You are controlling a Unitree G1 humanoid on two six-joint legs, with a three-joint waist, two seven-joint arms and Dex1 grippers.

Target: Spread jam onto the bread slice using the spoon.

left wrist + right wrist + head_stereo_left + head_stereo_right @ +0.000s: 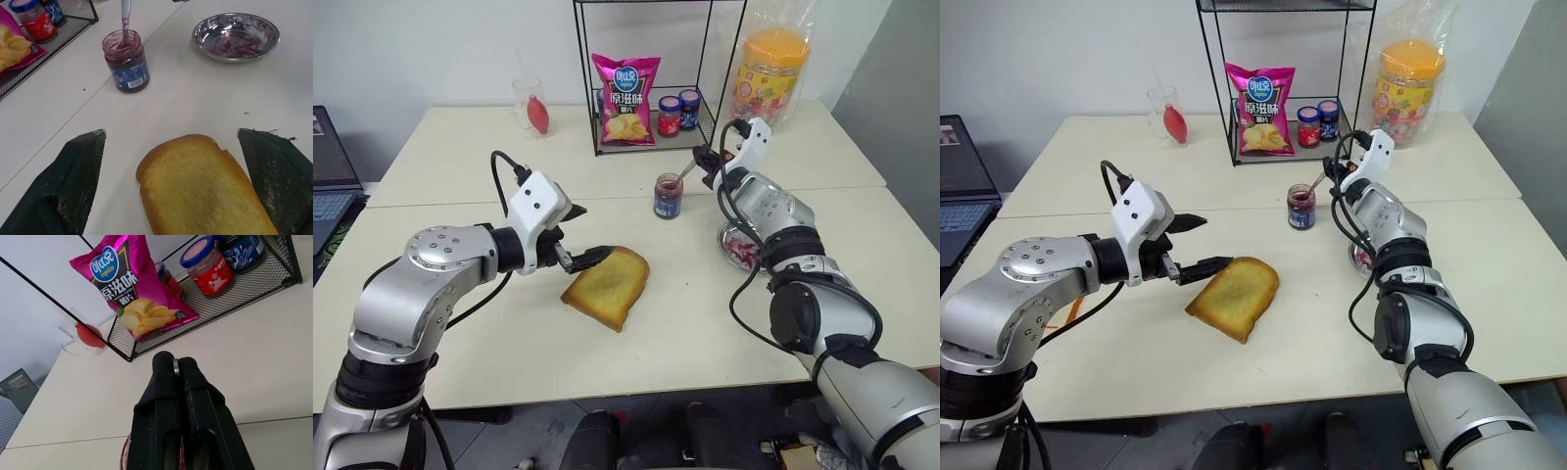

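Golden-brown bread slice (606, 285), dark purple jam (125, 51), magenta chip bag (626, 99)

Table (460, 166) bears bread slice (607, 284); jar (668, 196); bowl (741, 245).

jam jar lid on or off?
Off. The jam jar stands upright and uncapped, with the spoon handle rising from its mouth and jam smeared inside the glass. No lid is visible.

Head stereo pair looks fwd and down over surface (705, 323). L wrist cam sits close behind left tool (171, 186), facing jar (125, 61) and bowl (236, 35), also seen by head pair. R wrist cam close behind right tool (176, 367), facing rack (254, 281).
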